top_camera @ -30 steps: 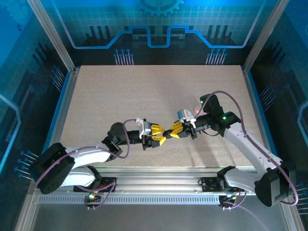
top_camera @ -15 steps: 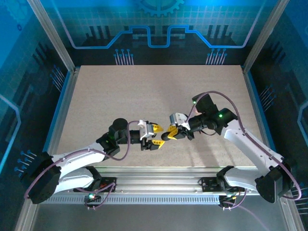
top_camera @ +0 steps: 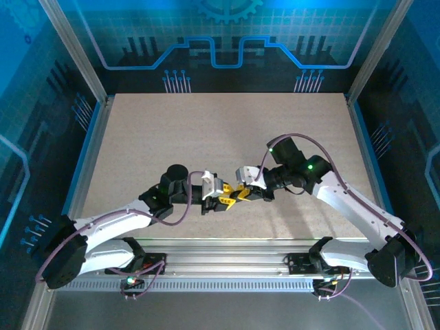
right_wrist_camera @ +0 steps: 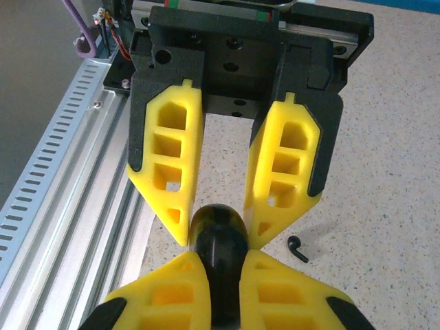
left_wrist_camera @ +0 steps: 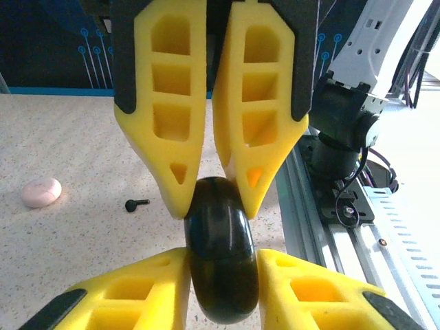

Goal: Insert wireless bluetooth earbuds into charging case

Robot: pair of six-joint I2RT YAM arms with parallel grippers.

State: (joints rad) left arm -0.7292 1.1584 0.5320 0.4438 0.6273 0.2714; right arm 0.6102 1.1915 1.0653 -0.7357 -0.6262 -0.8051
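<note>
Custody of the charging case, a small round glossy black puck (left_wrist_camera: 220,268), is shared between both arms. It is held on edge near the front middle of the pale speckled surface (left_wrist_camera: 69,254) and appears to be lifted off it. The yellow ribbed jaws of the right gripper (left_wrist_camera: 214,206) are clamped across its flat faces at one end. The jaws of the left gripper (right_wrist_camera: 218,234) are closed against the same faces at the opposite end. No gap or open lid is seen on the case, so it is taken to be shut. The double hold is judged to serve either a handover or a bracing of the body so that the lid can be worked open, since nothing can be seated in a shut case.

One wireless earbud, a tiny black comma-shaped piece with a bulb and a short stem (left_wrist_camera: 137,204), lies loose on the surface, well apart from the case. It is presumably left there until the case is ready. A like black comma-shaped piece (right_wrist_camera: 297,249) is seen on the surface from the right wrist; whether it is the same one cannot be told. A pale pink oval pebble-like object (left_wrist_camera: 41,192) lies near the earbud, not touching it.

Counted: one case, one earbud for certain and possibly a second, one pink object, two grippers, four yellow jaws.
</note>
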